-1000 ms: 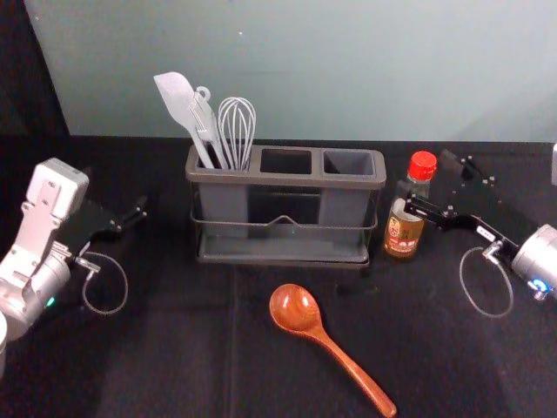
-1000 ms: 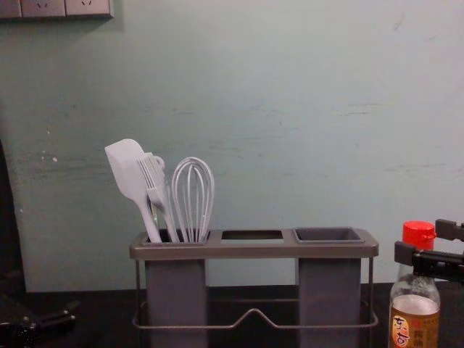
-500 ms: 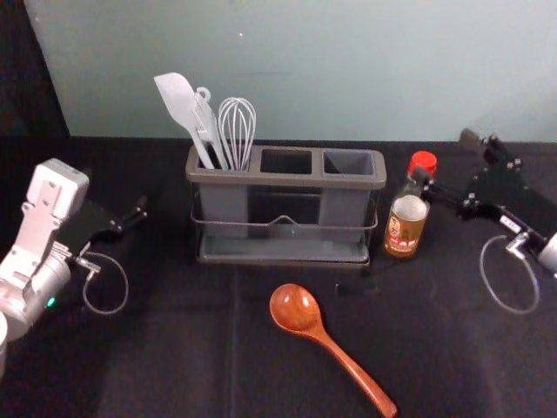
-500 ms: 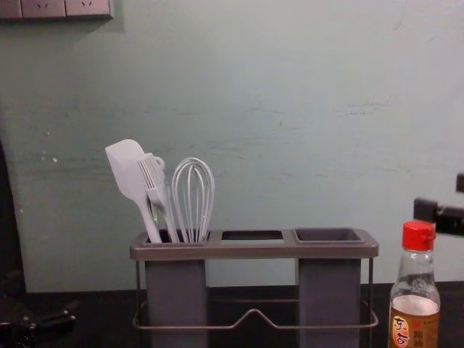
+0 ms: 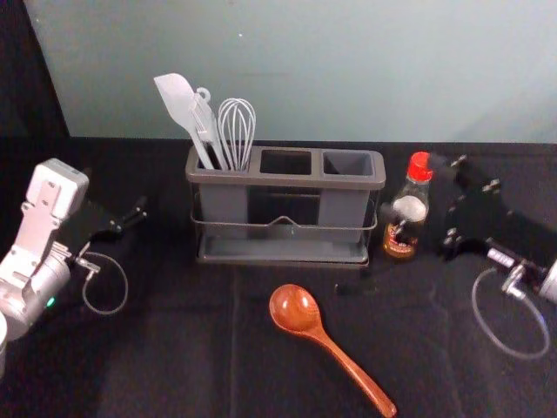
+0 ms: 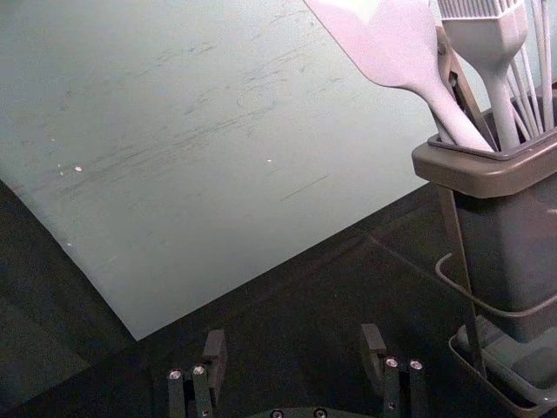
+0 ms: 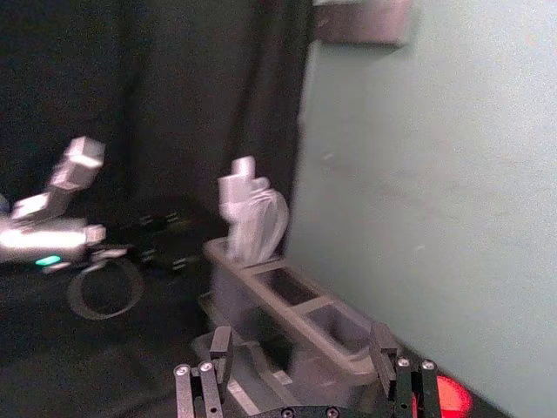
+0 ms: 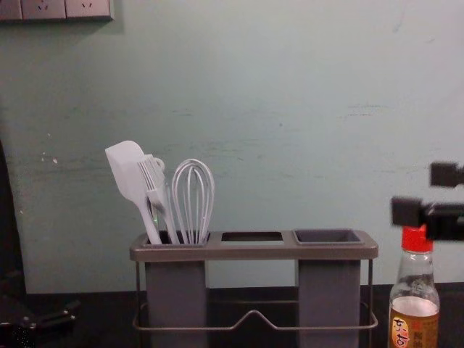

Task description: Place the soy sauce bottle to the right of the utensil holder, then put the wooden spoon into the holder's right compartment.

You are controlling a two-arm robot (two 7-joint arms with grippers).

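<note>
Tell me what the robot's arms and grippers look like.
The left arm is silvery and rounded, with a pale box-shaped housing, a small green light and a looped grey cable. The right arm shows silvery metal, a white label and its own looped cable. The left gripper and right gripper are black, each with two blocky-tipped fingers and silver screws.

My left gripper [image 5: 130, 218] and right gripper [image 5: 419, 198] are black with silver screws; my silvery left arm [image 5: 35, 283] bears a green light [image 5: 50, 301], and I wear looped grey cables [image 5: 126, 280].
</note>
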